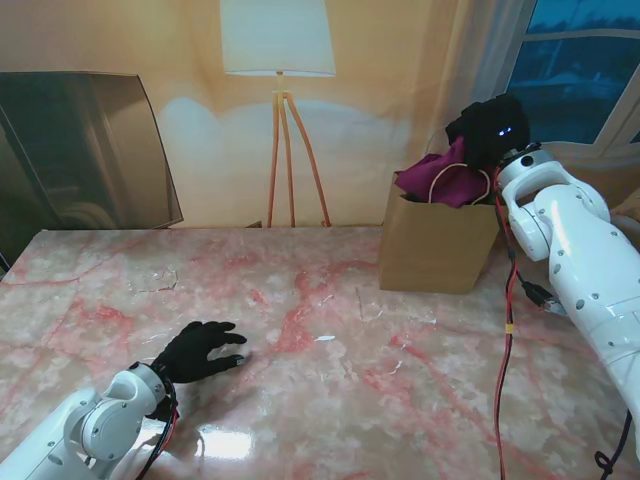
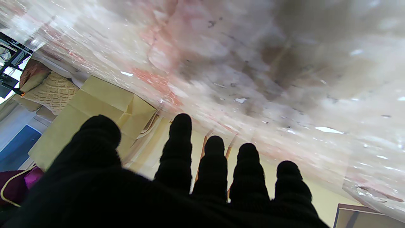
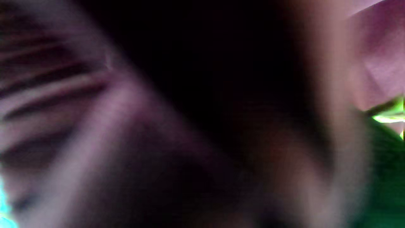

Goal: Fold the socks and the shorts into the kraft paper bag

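The right wrist view is a dark purple blur pressed close to cloth; nothing in it can be made out, so whether the right hand [image 1: 492, 128] grips the fabric or only rests on it I cannot tell. From the stand's view that hand sits at the mouth of the kraft paper bag [image 1: 438, 245], its fingers hidden among the maroon shorts [image 1: 443, 180], which bulge out of the bag's top with a pale cord looping over them. The socks are not to be seen anywhere; they may be inside the bag, but the pictures do not show it.

The bag stands upright at the far right of the marble table [image 1: 300, 330], close to its far edge. The wide stretch between the bag and the left hand [image 1: 200, 350] lies open.

The left hand hovers just over the table, near me on the left, fingers spread and holding nothing. Its wrist view shows all five fingertips [image 2: 180, 126] apart, and beyond them the bag [image 2: 95, 107] seen from the side, with a corner of the shorts [image 2: 19, 183] cut off at the picture's edge
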`<state>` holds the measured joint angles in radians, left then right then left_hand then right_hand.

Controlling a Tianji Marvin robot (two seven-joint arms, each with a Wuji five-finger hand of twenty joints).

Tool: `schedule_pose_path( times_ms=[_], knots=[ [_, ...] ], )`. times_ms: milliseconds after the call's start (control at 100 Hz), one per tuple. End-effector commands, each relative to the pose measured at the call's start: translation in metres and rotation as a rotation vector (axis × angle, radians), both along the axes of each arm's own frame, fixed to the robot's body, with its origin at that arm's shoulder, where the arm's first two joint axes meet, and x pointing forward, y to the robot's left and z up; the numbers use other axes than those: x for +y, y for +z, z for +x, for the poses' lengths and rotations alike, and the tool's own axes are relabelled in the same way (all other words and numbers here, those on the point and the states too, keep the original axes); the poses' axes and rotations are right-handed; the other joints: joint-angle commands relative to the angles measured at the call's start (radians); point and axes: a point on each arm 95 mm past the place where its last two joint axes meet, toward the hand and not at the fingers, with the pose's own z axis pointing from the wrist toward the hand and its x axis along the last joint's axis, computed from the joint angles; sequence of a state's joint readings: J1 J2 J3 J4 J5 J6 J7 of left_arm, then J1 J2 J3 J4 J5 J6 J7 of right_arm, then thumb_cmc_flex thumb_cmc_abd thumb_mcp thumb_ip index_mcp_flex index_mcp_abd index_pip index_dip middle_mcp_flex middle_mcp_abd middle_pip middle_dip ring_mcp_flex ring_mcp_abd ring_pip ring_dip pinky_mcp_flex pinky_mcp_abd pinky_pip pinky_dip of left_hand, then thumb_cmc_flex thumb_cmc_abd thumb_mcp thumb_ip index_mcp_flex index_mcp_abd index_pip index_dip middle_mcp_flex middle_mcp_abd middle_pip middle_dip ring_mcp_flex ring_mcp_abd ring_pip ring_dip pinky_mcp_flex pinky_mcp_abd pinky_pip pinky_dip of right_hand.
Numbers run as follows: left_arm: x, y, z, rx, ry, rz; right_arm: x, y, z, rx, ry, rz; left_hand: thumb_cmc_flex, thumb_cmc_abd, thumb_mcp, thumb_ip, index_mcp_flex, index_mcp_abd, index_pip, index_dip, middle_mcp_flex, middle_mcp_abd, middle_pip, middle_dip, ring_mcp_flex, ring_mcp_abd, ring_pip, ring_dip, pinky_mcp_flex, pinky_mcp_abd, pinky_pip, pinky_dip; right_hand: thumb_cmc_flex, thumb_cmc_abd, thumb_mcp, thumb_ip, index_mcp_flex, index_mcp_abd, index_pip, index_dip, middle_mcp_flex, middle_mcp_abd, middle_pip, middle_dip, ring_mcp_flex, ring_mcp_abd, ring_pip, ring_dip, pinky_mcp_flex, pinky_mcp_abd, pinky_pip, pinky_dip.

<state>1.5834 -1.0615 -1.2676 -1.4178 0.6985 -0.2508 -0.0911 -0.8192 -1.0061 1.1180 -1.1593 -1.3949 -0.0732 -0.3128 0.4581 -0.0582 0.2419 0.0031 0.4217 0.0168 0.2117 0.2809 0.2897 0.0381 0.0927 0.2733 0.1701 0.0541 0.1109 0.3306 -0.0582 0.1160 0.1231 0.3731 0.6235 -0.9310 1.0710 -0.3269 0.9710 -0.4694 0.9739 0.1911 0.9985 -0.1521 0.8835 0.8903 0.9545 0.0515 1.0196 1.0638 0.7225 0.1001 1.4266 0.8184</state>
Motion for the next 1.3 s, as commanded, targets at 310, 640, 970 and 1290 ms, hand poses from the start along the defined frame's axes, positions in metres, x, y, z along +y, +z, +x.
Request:
schedule_pose_path(
  times_ms=[310,640,970,1290],
  knots=[
    [0.0,-0.002,-0.002,0.01,-0.012,-0.001,-0.007,0.003,-0.009,-0.009,-0.062,-0.018,0.017,0.032,-0.033,0.031,0.02,-0.001,-0.011,0.006,0.001,0.026,-0.006,-0.006,-0.026,-0.025,-0.019,-0.012,-0.006,0.0,-0.026,0.016,0.024,0.077,0.075,0.038,0.029,-0.022,0.078,0.029,-0.037,-0.029,0.02,0.079,-0.022,-0.008,0.05,0.085,-0.015,-0.05,0.039,0.053],
    [-0.001,-0.003,-0.002,0.013,-0.014,-0.003,-0.014,0.01,-0.01,-0.061,-0.068,-0.009,0.019,0.032,-0.035,0.031,0.02,0.0,-0.011,0.006,0.002,0.025,-0.007,-0.006,-0.026,-0.025,-0.019,-0.012,-0.005,-0.001,-0.029,0.017,0.064,0.071,0.068,0.051,0.06,-0.019,0.073,0.021,-0.049,-0.031,0.034,0.106,-0.042,-0.009,0.064,0.098,-0.034,-0.051,0.036,0.061],
    [-0.001,-0.003,-0.001,0.015,-0.018,-0.01,-0.004,-0.009,0.001,0.038,-0.02,-0.126,0.02,0.032,-0.035,0.031,0.02,-0.002,-0.011,0.007,0.002,0.025,-0.007,-0.006,-0.025,-0.025,-0.019,-0.012,-0.005,0.0,-0.032,0.018,0.078,0.044,0.088,0.049,0.087,-0.027,0.049,0.0,-0.065,-0.053,0.019,0.107,-0.059,-0.022,0.051,0.099,-0.049,-0.062,0.021,0.063],
    [-0.001,-0.003,0.001,0.017,-0.015,-0.011,0.005,-0.016,0.011,0.091,0.075,-0.129,0.023,0.033,-0.035,0.031,0.021,0.0,-0.01,0.007,0.001,0.026,-0.008,-0.006,-0.027,-0.025,-0.02,-0.013,-0.006,0.001,-0.038,0.018,0.058,0.024,0.122,0.035,0.06,-0.077,0.001,0.076,-0.034,-0.049,-0.139,-0.008,-0.053,-0.041,-0.015,0.081,-0.038,-0.077,-0.011,0.057]
  ],
)
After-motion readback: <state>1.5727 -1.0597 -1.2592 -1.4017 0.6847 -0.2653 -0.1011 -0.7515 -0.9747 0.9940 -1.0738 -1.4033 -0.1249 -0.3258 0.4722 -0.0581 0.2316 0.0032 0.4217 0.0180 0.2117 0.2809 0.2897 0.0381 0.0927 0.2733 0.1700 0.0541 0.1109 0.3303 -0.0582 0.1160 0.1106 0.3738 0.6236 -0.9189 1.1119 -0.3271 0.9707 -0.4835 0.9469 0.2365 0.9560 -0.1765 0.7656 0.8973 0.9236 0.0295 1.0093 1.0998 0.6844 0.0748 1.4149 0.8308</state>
